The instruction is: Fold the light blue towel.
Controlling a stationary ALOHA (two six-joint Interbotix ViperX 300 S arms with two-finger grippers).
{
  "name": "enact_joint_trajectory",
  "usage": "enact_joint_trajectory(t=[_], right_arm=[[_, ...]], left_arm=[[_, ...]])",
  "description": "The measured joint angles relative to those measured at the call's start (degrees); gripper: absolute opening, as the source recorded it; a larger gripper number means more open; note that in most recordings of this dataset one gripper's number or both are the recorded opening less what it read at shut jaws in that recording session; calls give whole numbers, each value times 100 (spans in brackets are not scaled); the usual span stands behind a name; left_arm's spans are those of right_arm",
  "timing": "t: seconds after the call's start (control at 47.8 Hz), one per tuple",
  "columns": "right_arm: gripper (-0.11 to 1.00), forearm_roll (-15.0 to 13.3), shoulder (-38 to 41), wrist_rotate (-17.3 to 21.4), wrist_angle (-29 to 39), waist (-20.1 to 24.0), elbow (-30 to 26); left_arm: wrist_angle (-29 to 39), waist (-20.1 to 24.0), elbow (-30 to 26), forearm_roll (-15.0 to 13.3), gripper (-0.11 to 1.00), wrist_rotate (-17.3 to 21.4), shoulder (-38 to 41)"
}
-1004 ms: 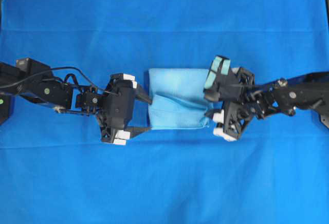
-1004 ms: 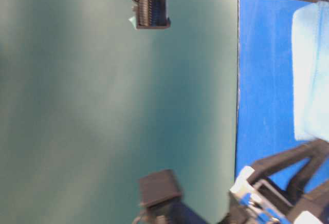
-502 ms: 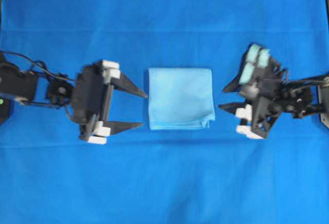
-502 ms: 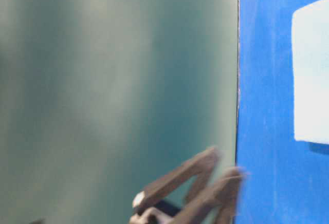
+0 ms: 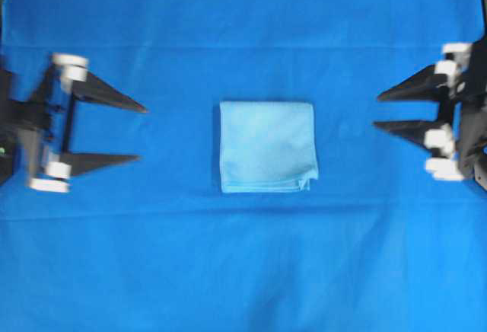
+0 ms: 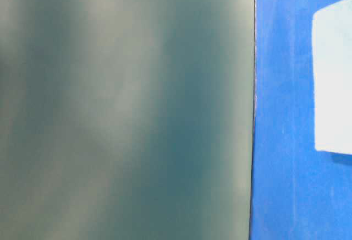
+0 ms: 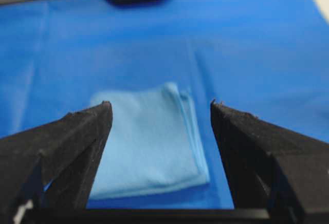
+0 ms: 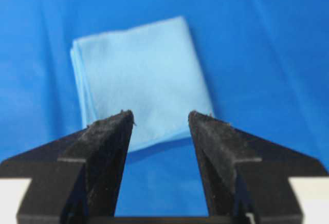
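Overhead exterior view: the pale sky-blue square towel (image 5: 267, 147) lies folded at the middle of the royal-blue desk cloth (image 5: 243, 27), both tools, left (image 5: 141, 132) and right (image 5: 377, 111), released, empty, well apart. Folding looks finished; no grasp appears needed.

Both tools (image 5: 141, 132) (image 5: 377, 111) back — off towel (image 5: 267, 146)

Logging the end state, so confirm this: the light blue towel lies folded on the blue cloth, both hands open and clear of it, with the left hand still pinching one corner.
One part is wrong. The left hand pinches nothing: the overhead view shows it open and well apart from the light blue towel. The rest stands: the towel lies folded on the blue cloth, and the right hand is open and clear.
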Motion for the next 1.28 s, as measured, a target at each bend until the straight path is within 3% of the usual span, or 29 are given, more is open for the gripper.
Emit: enact_joint_trajectory(t=[0.397,0.606,0.816,1.276], right_arm=[[54,-325,-1758,70,-35,-9,1169],[54,-352,-2162,79,-325,-123,1688],[54,-343,-2188,79,-694,-211,2004],[54,-343,-2180,79,-756,-246,2013]], left_arm=[[984,378,1055,0,73,-141,-2250],[1274,439,1477,0,73,-396,-3041],[1424,439,1714,0,73,-747,-3190],[1468,439,1723,9,72,-756,-3190]])
